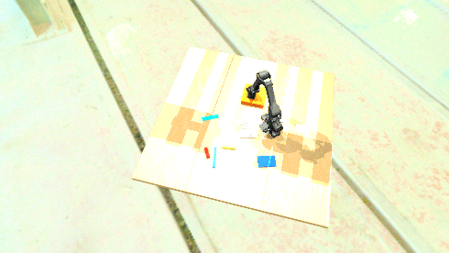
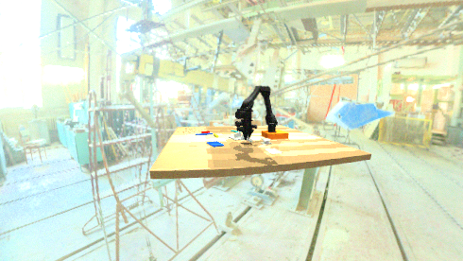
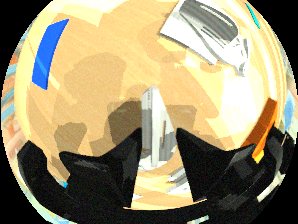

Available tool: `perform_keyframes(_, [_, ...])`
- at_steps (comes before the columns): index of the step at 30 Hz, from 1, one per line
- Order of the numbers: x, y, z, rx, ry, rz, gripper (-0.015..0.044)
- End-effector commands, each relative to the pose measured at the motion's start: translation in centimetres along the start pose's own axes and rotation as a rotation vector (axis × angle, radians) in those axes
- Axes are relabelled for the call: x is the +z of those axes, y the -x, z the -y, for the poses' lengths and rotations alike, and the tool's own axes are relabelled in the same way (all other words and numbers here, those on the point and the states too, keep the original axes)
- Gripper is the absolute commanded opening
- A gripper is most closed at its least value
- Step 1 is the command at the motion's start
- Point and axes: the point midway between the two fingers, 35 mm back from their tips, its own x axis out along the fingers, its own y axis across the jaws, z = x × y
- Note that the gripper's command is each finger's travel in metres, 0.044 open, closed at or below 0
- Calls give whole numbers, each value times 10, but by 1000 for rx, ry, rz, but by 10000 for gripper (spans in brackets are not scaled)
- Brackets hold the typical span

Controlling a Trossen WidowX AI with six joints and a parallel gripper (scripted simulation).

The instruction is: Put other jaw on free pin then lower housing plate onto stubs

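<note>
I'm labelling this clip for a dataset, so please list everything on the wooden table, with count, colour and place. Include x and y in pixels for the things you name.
Blue block point(image 1: 267, 161) point(image 2: 214, 144) point(image 3: 45, 60): one, blue, near the gripper
Cyan bar point(image 1: 210, 117): one, cyan, apart from the others
Thin blue bar point(image 1: 214, 158): one, light blue, beside the red bar
Red bar point(image 1: 207, 152): one, red
Yellow bar point(image 1: 228, 148): one, yellow
Grey-white part point(image 3: 202, 30): one, ahead of the gripper
Held part point(image 3: 154, 120): one, grey-white, between the fingers
Orange base point(image 1: 252, 104) point(image 2: 275, 136): one, under the arm
Gripper point(image 3: 158, 131): one, black

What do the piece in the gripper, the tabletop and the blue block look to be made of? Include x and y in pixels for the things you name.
Piece between the fingers: probably metal or glossy plastic, pale grey with bright and dark streaks.
Tabletop point(image 1: 229, 183) point(image 2: 189, 163) point(image 3: 95, 45): looks like wood, tan with fine grain lines.
Blue block point(image 1: 262, 161) point(image 2: 214, 144) point(image 3: 46, 52): perhaps matte plastic, evenly coloured.
</note>
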Motion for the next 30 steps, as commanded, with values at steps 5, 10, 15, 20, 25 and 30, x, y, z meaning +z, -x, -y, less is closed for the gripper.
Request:
perform_keyframes(5, [0, 29, -2, 10, 1, 2, 134])
perform_keyframes(10, [0, 45, -2, 10, 1, 3, 134])
perform_keyframes(15, [0, 60, 0, 10, 1, 3, 134])
perform_keyframes(20, [0, 62, 0, 10, 1, 3, 134])
perform_keyframes(25, [8, 62, 3, 10, 44, 3, 134])
perform_keyframes(30, [24, 62, 8, 9, 128, 5, 134])
